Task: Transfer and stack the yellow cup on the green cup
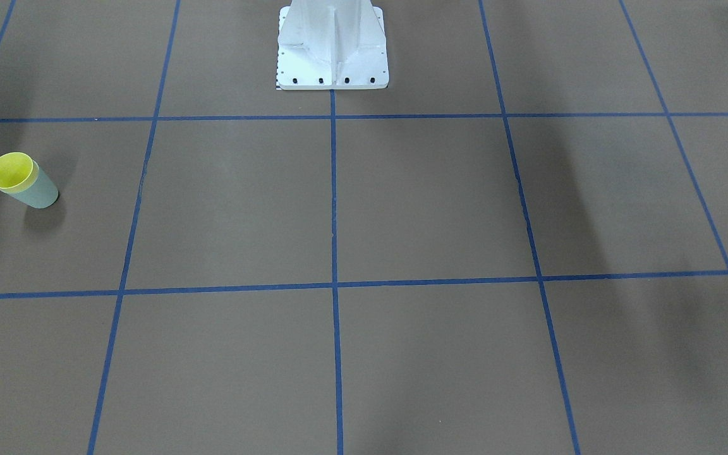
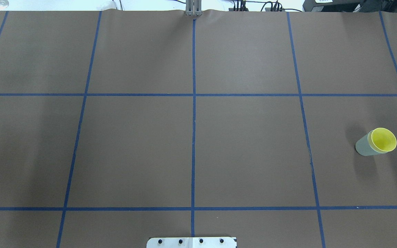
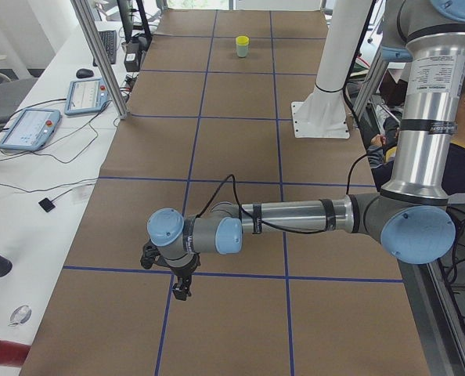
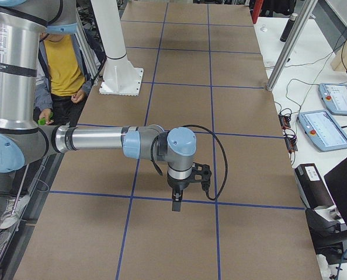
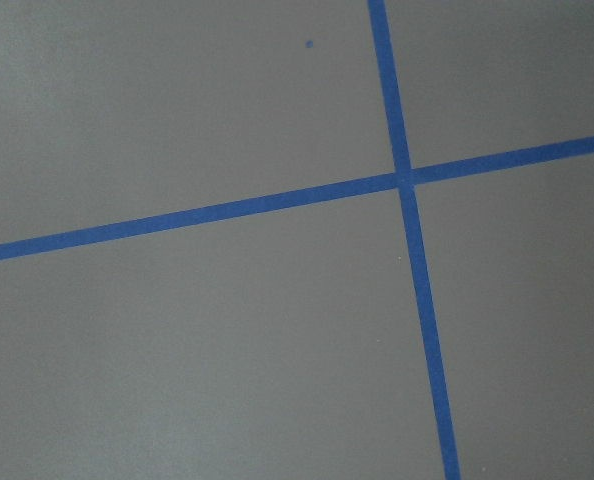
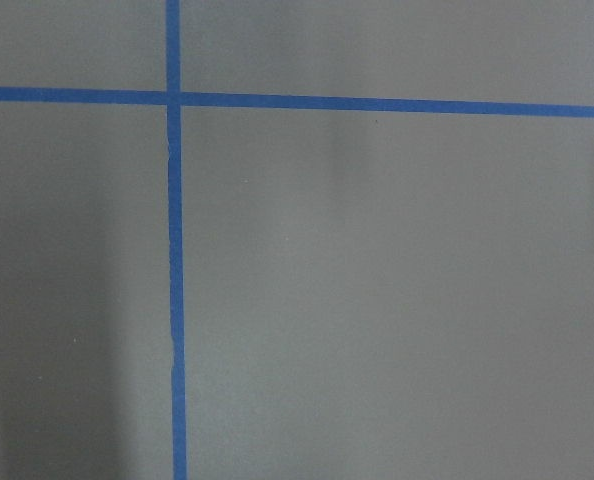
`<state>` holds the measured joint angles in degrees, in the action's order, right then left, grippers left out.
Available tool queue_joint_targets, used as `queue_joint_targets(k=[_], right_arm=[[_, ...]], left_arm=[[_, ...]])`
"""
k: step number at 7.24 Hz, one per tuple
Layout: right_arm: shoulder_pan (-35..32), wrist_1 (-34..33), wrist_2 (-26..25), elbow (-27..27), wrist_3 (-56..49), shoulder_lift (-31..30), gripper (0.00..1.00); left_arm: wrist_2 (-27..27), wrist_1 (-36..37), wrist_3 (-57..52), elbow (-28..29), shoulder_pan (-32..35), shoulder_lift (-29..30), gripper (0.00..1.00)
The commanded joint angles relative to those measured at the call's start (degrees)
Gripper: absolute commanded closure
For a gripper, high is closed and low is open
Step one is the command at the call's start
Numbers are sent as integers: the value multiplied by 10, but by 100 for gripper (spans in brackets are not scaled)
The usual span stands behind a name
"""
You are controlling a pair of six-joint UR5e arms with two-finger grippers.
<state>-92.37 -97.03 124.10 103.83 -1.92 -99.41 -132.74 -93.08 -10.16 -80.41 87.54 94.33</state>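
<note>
Yellow cup [image 2: 384, 139] inside green cup [image 2: 363, 147], seemingly upright

one yellow cup [image 2: 384, 139], one green cup [image 2: 363, 147]

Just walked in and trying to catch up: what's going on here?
Nothing is being handled. The yellow cup sits nested in the green cup, upright on the robot's right side of the table. The left claw and right claw hang over bare table, away from the cups, so the stacking looks done.
</note>
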Motion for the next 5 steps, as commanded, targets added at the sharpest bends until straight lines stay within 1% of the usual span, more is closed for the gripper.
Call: queue_joint_targets(k=[1,3,5], right_arm=[[0,0,0,-1,0,0,0],[0,0,0,-3,0,0,0],[1,0,1,-3,0,0,0]], left_arm=[[0,0,0,-4,0,-1,0],[0,0,1,-7,1,0,0],[0,0,2,-24,3,2,0]])
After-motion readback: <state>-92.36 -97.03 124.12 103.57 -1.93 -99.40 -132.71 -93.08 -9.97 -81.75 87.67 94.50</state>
